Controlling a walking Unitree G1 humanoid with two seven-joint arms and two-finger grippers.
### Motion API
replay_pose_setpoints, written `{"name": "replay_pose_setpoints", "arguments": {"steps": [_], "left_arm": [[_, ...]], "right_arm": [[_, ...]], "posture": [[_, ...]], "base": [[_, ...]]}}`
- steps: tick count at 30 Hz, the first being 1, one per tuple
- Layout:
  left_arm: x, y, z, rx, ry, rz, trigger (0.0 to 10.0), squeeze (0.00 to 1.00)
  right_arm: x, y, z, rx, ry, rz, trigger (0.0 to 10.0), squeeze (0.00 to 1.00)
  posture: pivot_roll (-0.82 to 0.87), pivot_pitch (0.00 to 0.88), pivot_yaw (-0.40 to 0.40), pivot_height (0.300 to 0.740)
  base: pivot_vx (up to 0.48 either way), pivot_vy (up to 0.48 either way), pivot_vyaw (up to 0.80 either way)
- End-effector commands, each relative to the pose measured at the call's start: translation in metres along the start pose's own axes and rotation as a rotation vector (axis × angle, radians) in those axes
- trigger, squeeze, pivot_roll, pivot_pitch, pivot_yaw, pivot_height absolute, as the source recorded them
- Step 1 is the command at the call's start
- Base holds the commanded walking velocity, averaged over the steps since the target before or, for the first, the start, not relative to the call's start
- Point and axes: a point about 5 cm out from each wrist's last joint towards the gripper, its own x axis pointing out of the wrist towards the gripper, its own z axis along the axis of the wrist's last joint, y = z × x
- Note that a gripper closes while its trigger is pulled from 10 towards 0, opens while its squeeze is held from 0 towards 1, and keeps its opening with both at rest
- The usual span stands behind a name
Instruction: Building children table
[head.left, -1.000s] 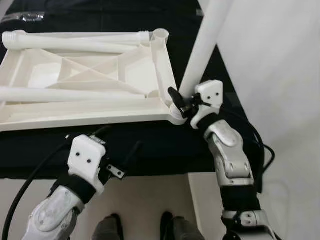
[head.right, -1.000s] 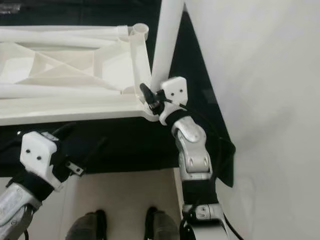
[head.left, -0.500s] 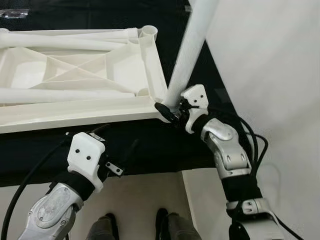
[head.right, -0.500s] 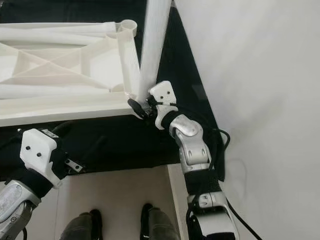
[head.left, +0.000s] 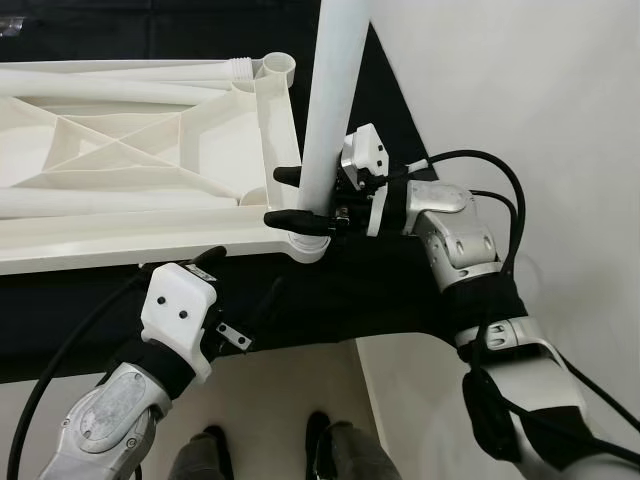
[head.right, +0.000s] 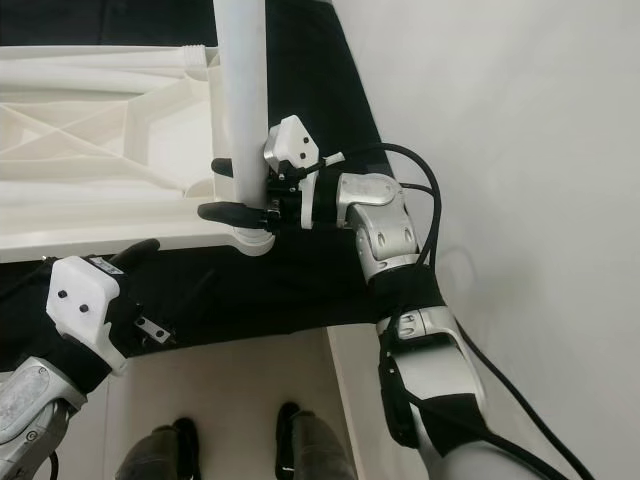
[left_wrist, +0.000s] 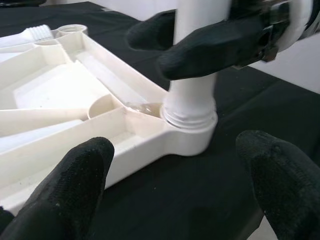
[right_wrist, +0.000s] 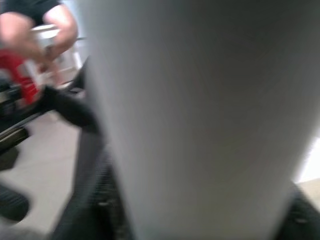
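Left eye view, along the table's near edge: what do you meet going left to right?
White tabletop → upright white leg in its corner socket → right gripper clamped around the leg → right silver arm → pale wall.

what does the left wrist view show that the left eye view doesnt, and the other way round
Left wrist view: a close, low look at the threaded base of the white leg seated in the corner socket of the table top, framed by the left hand's open fingers.

Left eye view: the whole layout from above, with the upturned table top on the black cloth, three loose legs lying in it, the right arm and the left hand below the table edge.

Both: the right hand gripping the upright leg just above the socket.
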Motion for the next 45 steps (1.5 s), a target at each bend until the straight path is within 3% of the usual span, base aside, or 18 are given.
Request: {"name": "replay_pose_setpoints", "arguments": {"steps": [1,7,10,15,16,17,18,20,23,28,29,31,32,34,35,41,42,45], "left_arm": [[-0.002,-0.003,-0.003,-0.004,0.025,-0.012,10.0,0.00],[-0.001,-0.004,-0.003,-0.007,0.024,-0.026,10.0,0.00],[0.000,-0.005,-0.004,-0.012,0.027,-0.038,10.0,0.00],[0.000,-0.005,-0.005,-0.014,0.031,-0.043,10.0,0.00],[0.000,-0.005,-0.006,-0.017,0.036,-0.050,10.0,0.00],[0.000,-0.005,-0.007,-0.019,0.040,-0.059,10.0,0.00],[0.000,-0.005,-0.007,-0.019,0.040,-0.059,10.0,0.00],[0.000,-0.006,-0.007,-0.022,0.044,-0.071,10.0,0.00],[0.001,-0.006,-0.008,-0.022,0.044,-0.074,10.0,0.00],[0.002,-0.007,-0.008,-0.019,0.042,-0.079,10.0,0.00],[0.003,-0.007,-0.008,-0.017,0.040,-0.078,10.0,0.00],[0.003,-0.007,-0.008,-0.015,0.039,-0.076,10.0,0.00],[0.003,-0.006,-0.009,-0.012,0.039,-0.070,10.0,0.00],[0.002,-0.006,-0.009,-0.009,0.040,-0.066,10.0,0.00],[0.003,-0.005,-0.009,-0.007,0.040,-0.064,10.0,0.00],[0.005,-0.006,-0.009,-0.005,0.032,-0.064,10.0,0.00],[0.006,-0.007,-0.009,-0.007,0.029,-0.065,10.0,0.00],[0.006,-0.008,-0.008,-0.009,0.026,-0.065,10.0,0.00]], "right_arm": [[0.003,0.004,-0.005,0.023,0.027,0.101,0.0,0.00],[-0.007,0.003,-0.011,0.039,0.056,0.079,0.0,0.00],[-0.024,0.000,-0.047,0.081,0.134,-0.261,0.0,0.00],[-0.031,0.015,-0.072,0.155,0.151,-0.377,0.0,0.00],[-0.030,0.027,-0.085,0.189,0.177,-0.443,0.0,0.00],[-0.035,0.029,-0.096,0.205,0.233,-0.708,0.0,0.00],[-0.035,0.029,-0.096,0.205,0.233,-0.708,0.0,0.00],[-0.046,0.038,-0.103,0.228,0.274,-1.059,0.0,0.00],[-0.036,0.055,-0.099,0.218,0.266,-1.087,0.0,0.00],[-0.027,0.047,-0.093,0.174,0.258,-1.067,0.0,0.00],[-0.023,0.044,-0.092,0.177,0.255,-1.054,2.1,0.00],[-0.021,0.043,-0.091,0.175,0.270,-1.045,2.1,0.00],[-0.016,0.041,-0.088,0.186,0.255,-1.010,10.0,0.00],[-0.014,0.040,-0.087,0.194,0.246,-0.986,10.0,0.00],[-0.012,0.038,-0.082,0.204,0.220,-0.964,10.0,1.00],[0.000,0.020,-0.044,0.153,0.003,-0.703,10.0,0.96],[0.000,0.020,-0.034,0.129,-0.037,-0.545,10.0,0.00],[0.000,0.017,-0.029,0.098,-0.029,-0.440,10.0,0.00]], "posture": [[0.13,0.280,-0.136,0.740],[0.12,0.280,-0.130,0.740],[0.10,0.287,-0.129,0.740],[0.08,0.299,-0.118,0.740],[0.08,0.298,-0.112,0.740],[0.08,0.299,-0.110,0.740],[0.08,0.299,-0.110,0.740],[0.08,0.302,-0.111,0.740],[0.08,0.291,-0.100,0.740],[0.09,0.277,-0.119,0.740],[0.09,0.275,-0.122,0.740],[0.09,0.275,-0.122,0.740],[0.09,0.270,-0.124,0.740],[0.10,0.264,-0.124,0.740],[0.10,0.263,-0.125,0.740],[0.10,0.256,-0.124,0.740],[0.10,0.255,-0.126,0.740],[0.10,0.257,-0.127,0.740]], "base": [[0.000,0.000,0.00],[0.000,0.000,0.00],[0.000,0.000,0.00],[0.000,0.000,0.00],[0.000,0.000,0.00],[0.000,0.000,0.00],[0.000,0.000,0.00],[0.000,0.000,0.00],[0.000,0.000,0.00],[0.000,0.000,0.00],[0.000,0.000,0.00],[0.000,0.000,0.00],[0.000,0.000,0.00],[0.000,0.000,0.00],[0.000,0.000,0.00],[0.000,0.000,0.00],[0.000,0.000,0.00],[0.000,0.000,0.00]]}}
